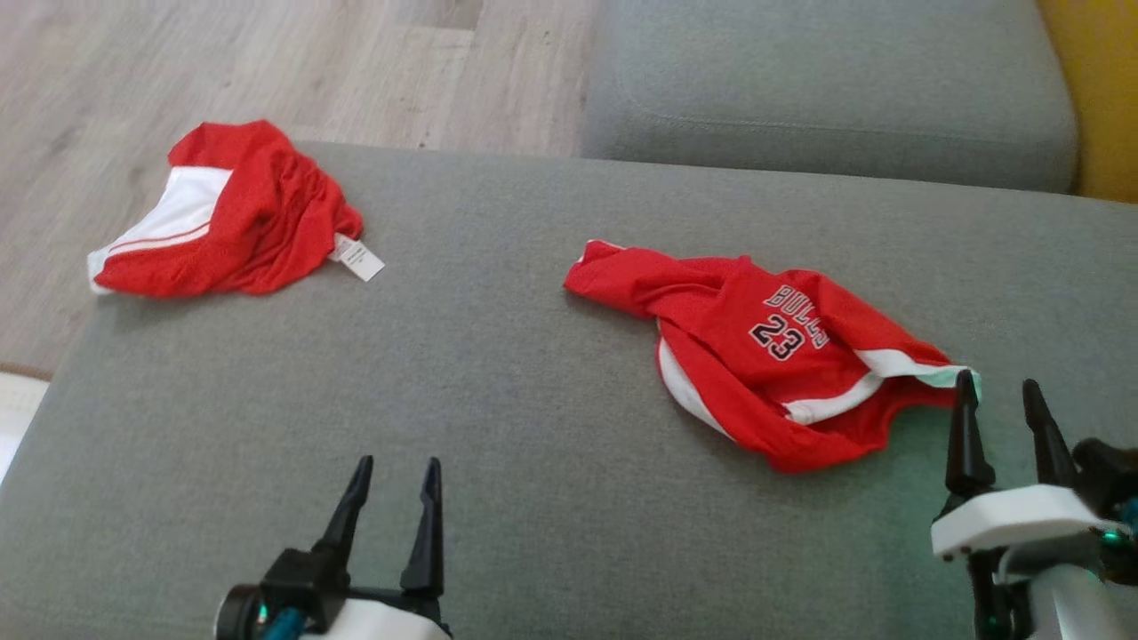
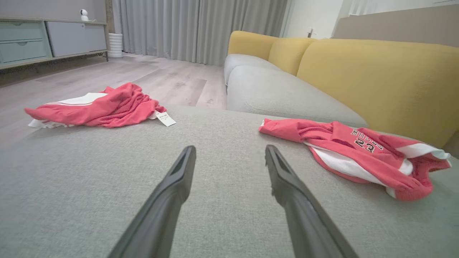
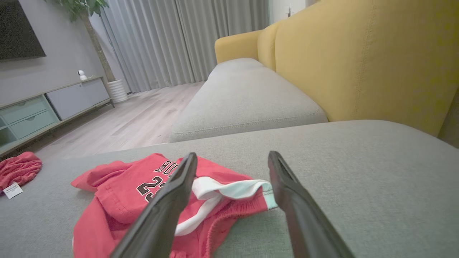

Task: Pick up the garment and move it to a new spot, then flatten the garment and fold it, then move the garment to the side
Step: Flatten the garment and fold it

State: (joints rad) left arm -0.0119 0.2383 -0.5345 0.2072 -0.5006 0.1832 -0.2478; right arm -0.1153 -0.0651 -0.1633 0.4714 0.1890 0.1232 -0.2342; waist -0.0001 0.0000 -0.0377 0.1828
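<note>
A crumpled red jersey (image 1: 765, 347) with white trim and "BULLS 23" lettering lies on the right part of the grey cushion (image 1: 498, 400); it also shows in the left wrist view (image 2: 358, 154) and the right wrist view (image 3: 125, 193). My right gripper (image 1: 997, 384) is open just off the jersey's near right corner, its fingers straddling the white-trimmed edge (image 3: 233, 155). My left gripper (image 1: 398, 467) is open and empty over bare cushion, well left of the jersey (image 2: 230, 148).
A second red and white garment (image 1: 240, 213) with a white tag (image 1: 358, 258) lies at the cushion's far left corner. Beyond are a grey sofa seat (image 1: 827, 80), a yellow backrest (image 1: 1107, 89) and wooden floor (image 1: 267, 62). A low cabinet (image 2: 36, 39) stands far off.
</note>
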